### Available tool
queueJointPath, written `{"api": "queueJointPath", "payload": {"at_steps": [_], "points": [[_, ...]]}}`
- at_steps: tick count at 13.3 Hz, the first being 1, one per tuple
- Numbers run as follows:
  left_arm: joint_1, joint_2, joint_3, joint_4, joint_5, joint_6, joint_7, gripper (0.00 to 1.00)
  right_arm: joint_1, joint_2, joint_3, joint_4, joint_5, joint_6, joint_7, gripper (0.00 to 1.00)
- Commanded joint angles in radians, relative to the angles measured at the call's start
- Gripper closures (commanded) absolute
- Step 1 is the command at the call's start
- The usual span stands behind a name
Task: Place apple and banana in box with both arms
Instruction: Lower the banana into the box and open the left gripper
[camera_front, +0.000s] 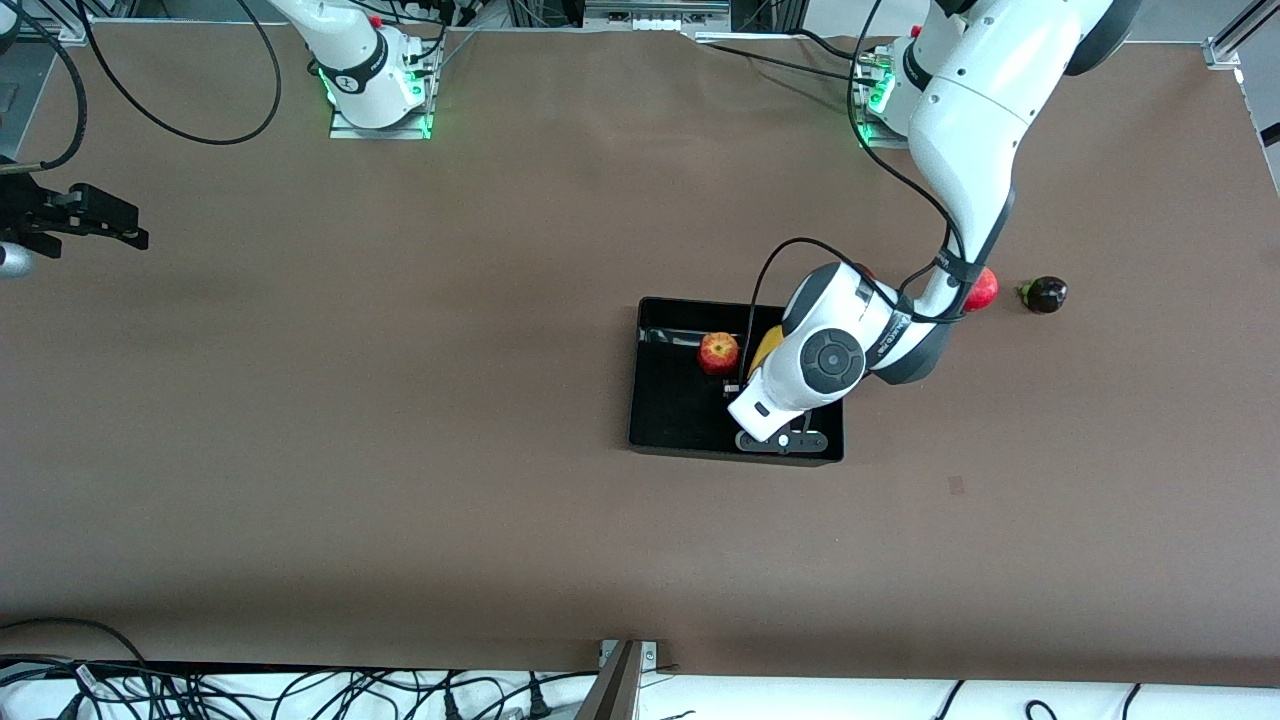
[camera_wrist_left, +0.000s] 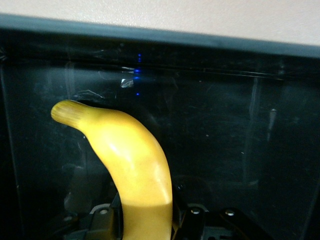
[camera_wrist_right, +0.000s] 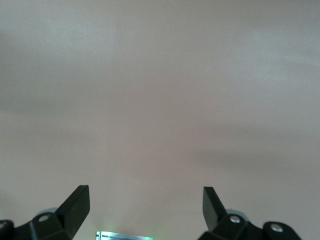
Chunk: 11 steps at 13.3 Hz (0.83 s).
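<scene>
The black box (camera_front: 676, 405) lies mid-table, toward the left arm's end. The red-yellow apple (camera_front: 718, 352) rests inside it, near the rim farthest from the front camera. My left gripper (camera_front: 748, 385) is down inside the box beside the apple and is shut on the yellow banana (camera_front: 765, 345). In the left wrist view the fingers (camera_wrist_left: 102, 222) clamp the banana (camera_wrist_left: 131, 160) at its lower part, and its tip points at the box's glossy wall (camera_wrist_left: 225, 65). My right gripper (camera_front: 135, 226) waits open and empty over bare table at the right arm's end; its wrist view (camera_wrist_right: 146, 200) shows tabletop and a bright metal edge at the bottom.
A red round fruit (camera_front: 984, 290), partly hidden by the left arm, and a dark purple fruit (camera_front: 1046, 294) lie on the table at the left arm's end of the box. The brown tabletop (camera_front: 400, 400) stretches wide toward the right arm's end.
</scene>
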Motion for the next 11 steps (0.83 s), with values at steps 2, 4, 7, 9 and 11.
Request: {"api": "queueJointPath", "payload": {"at_steps": [2, 4, 7, 9, 11], "points": [[0.002, 0.023, 0.001, -0.004, 0.032, 0.035, -0.017, 0.58, 0.000, 0.005, -0.002, 0.019, 0.000, -0.018, -0.019, 0.00], [0.005, 0.029, 0.001, -0.007, 0.049, 0.035, -0.020, 0.35, 0.000, 0.005, -0.002, 0.019, -0.001, -0.018, -0.019, 0.00], [0.014, 0.009, 0.001, -0.015, 0.050, 0.003, -0.028, 0.00, 0.000, 0.005, -0.002, 0.019, 0.000, -0.018, -0.019, 0.00], [0.028, -0.048, -0.002, -0.003, 0.052, -0.128, -0.066, 0.00, 0.000, 0.005, -0.002, 0.019, 0.000, -0.018, -0.019, 0.00], [0.064, -0.136, -0.005, 0.000, 0.049, -0.224, -0.068, 0.00, 0.000, 0.005, -0.002, 0.019, 0.000, -0.018, -0.019, 0.00]]}}
